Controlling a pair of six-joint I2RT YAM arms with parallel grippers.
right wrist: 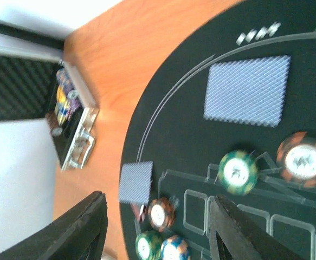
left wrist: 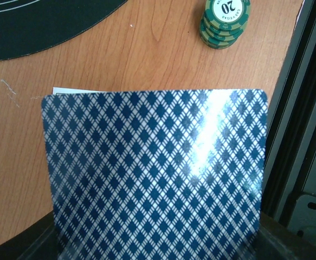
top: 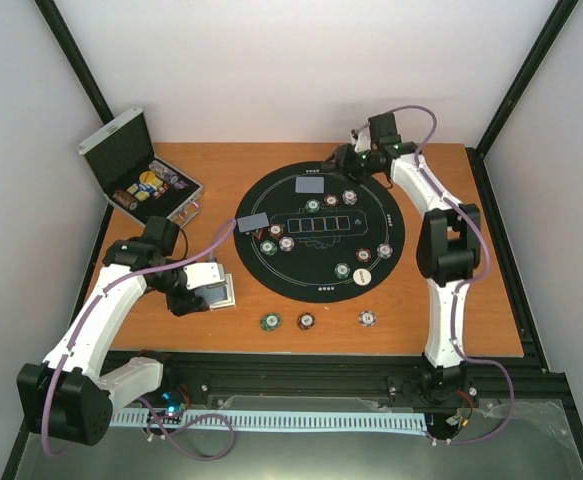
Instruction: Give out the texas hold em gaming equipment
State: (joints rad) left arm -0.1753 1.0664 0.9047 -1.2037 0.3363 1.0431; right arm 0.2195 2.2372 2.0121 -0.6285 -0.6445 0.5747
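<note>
Chips (top: 351,197) and two card hands (top: 311,185) already sit on the round mat (top: 271,190); the left end effector (top: 207,297) clamps a blue-backed card (left wrist: 155,173) just off the mat's edge, the right end effector (right wrist: 158,219) hangs apart, and three chip stacks (top: 306,321) wait on the surface (top: 471,300)

A stack of green and cream round poker chips (left wrist: 225,23), at about one o'clock in the left wrist view on the wooden table (left wrist: 147,49), bears "20" on its top face. Faint rim lettering there possibly reads "LAS VEGAS". The orange and white round chip (right wrist: 304,158) is too blurred to read.
</note>
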